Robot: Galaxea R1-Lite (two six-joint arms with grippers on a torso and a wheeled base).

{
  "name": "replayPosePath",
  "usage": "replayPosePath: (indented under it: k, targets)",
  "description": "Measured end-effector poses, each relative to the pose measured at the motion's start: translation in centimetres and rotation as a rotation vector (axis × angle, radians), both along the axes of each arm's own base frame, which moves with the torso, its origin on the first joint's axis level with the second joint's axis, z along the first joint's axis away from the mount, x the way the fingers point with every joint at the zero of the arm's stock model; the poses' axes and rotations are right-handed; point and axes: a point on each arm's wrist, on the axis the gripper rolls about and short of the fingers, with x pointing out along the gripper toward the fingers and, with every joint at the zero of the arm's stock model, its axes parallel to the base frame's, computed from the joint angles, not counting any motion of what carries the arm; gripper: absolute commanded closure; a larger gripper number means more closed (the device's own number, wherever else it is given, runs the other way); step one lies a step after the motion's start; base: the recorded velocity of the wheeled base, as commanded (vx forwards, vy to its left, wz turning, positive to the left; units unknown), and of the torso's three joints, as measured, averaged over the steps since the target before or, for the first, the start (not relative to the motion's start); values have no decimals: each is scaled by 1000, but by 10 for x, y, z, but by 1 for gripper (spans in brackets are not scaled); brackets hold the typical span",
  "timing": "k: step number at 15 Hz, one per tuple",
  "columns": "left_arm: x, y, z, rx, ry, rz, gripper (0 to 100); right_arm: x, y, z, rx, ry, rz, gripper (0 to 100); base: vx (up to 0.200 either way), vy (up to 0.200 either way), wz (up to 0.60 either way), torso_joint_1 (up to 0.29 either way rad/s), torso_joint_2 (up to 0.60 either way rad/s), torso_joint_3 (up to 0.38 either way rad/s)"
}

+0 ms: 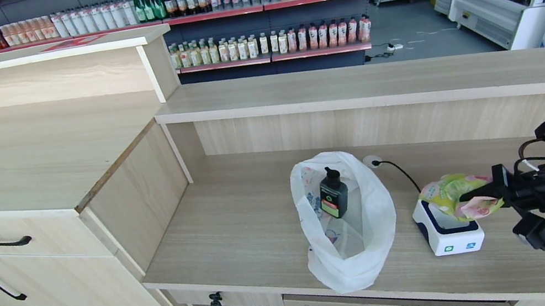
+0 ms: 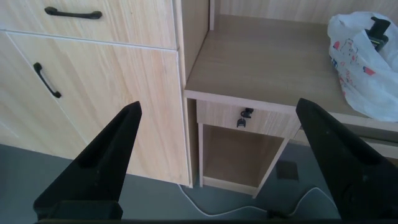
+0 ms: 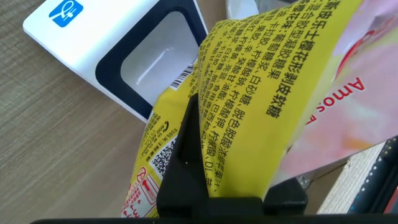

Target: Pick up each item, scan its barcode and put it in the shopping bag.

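Head: pump bottle (image 1: 333,194) already in shopping bag (image 1: 347,229), snack pouch (image 1: 454,196) pinched by right gripper (image 1: 482,194) above scanner (image 1: 449,231) at bag's 3 o'clock; left wrist: left gripper (image 2: 219,124) spread, empty, before counter (image 2: 261,68); right wrist: pouch barcode beside scanner window, likely mid-scan, bagging left.

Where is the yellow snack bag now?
Head view, robot's right side: the right gripper holds the snack bag just above the white scanner, right of the shopping bag.

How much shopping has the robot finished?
One thing looks done: the black pump bottle sits in the shopping bag. Right now the right gripper holds a yellow snack packet over the scanner. It has yet to go into the bag.
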Motion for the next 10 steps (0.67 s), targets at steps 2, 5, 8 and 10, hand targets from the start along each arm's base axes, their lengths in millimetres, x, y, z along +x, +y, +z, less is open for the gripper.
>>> replayPosePath:
  k: [2, 5, 8, 10]
  targets:
    - [0, 0, 0, 0, 0, 0, 0, 0, 0, 0, 1, 0, 2, 100, 0, 0, 0, 0, 0, 0]
    - [0, 0, 0, 0, 0, 0, 0, -4, 2, 10, 15, -10, -3, 100, 0, 0, 0, 0, 0, 0]
    - [0, 0, 0, 0, 0, 0, 0, -22, 8, 47, 182, 69, -163, 100, 0, 0, 0, 0, 0, 0]
    - [0, 0, 0, 0, 0, 0, 0, -38, 16, 79, 393, 175, -329, 100, 0, 0, 0, 0, 0, 0]
